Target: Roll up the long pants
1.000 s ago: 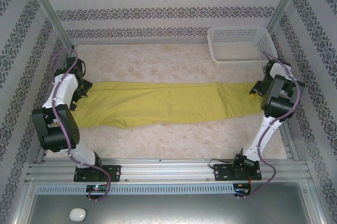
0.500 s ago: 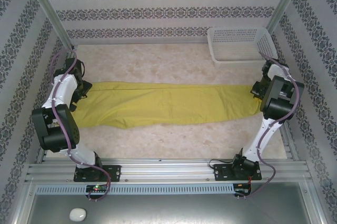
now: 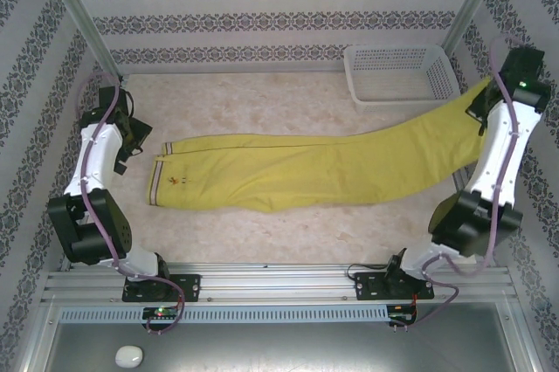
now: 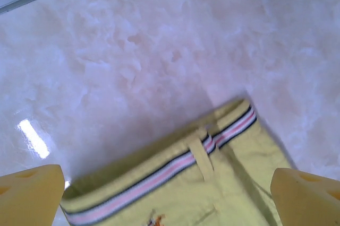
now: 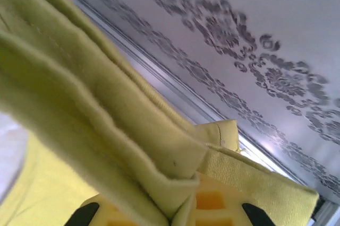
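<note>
Two arms, one garment: the long pants (image 3: pixel 297 167) lie lengthwise across the marbled table (image 3: pixel 262 101), legs stacked. The striped waistband (image 4: pixel 175 170) is at 9 o'clock, and the cuff end is held off the surface toward 2 o'clock, near the white basket (image 3: pixel 397 73). The right gripper (image 3: pixel 478 103) is clamped on the layered cuffs (its wrist view shows the folded hems pinched between the pads). The left gripper (image 3: pixel 133 138) hovers just off the waistband's 9 o'clock edge, its yellow fingers (image 4: pixel 29 191) spread wide and holding nothing. Judged step: lifting the cuff end before rolling; no turn of the roll exists yet. The next move probably calls for lowering the cuffs flat, then curling one end over itself and keeping the edges aligned while rolling toward the opposite end.
</note>
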